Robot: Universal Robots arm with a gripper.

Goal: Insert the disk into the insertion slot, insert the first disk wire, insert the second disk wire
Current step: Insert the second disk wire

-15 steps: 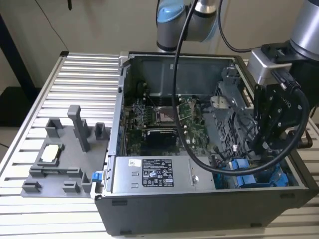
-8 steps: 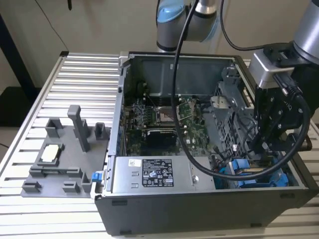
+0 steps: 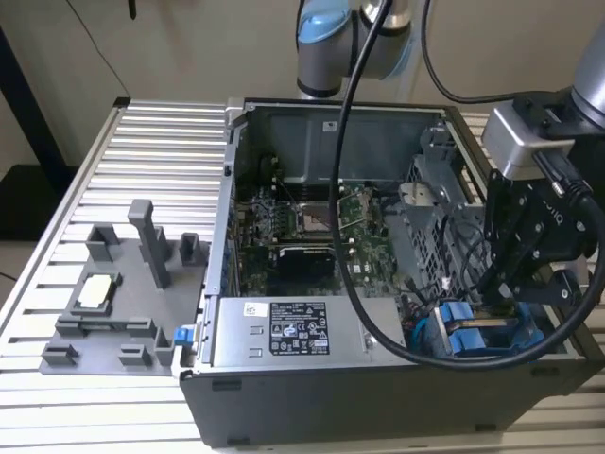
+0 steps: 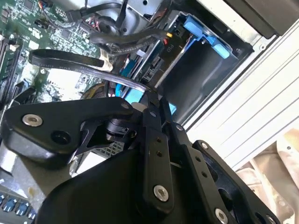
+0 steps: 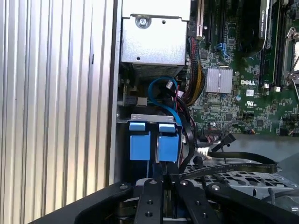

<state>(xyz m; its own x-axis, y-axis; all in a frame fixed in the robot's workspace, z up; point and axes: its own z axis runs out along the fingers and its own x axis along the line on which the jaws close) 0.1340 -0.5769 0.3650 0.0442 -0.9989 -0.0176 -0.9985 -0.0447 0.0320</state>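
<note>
The disk [image 3: 473, 333] sits in its slot at the case's near corner on the exterior view's right, its blue carrier tabs [image 5: 154, 142] facing out. In the second wrist view the blue carrier [image 4: 205, 32] lies in the dark bay. My black gripper [image 3: 493, 301] reaches down into that corner, just above the disk's end. Its fingers [image 4: 154, 99] stand close together on the end of a flat black disk wire [image 4: 70, 60]. That wire [image 5: 243, 158] loops away over the drive cage and runs back under my gripper [image 5: 163, 176].
The open computer case [image 3: 222, 284] lies on a slatted metal table [image 3: 161, 142]. A grey labelled power-supply box [image 3: 293, 331] fills its near side, beside the green motherboard [image 3: 312, 227]. Loose black, red and blue cables [image 5: 187, 88] crowd the corner. A grey fixture plate [image 3: 113, 303] sits at the exterior view's left.
</note>
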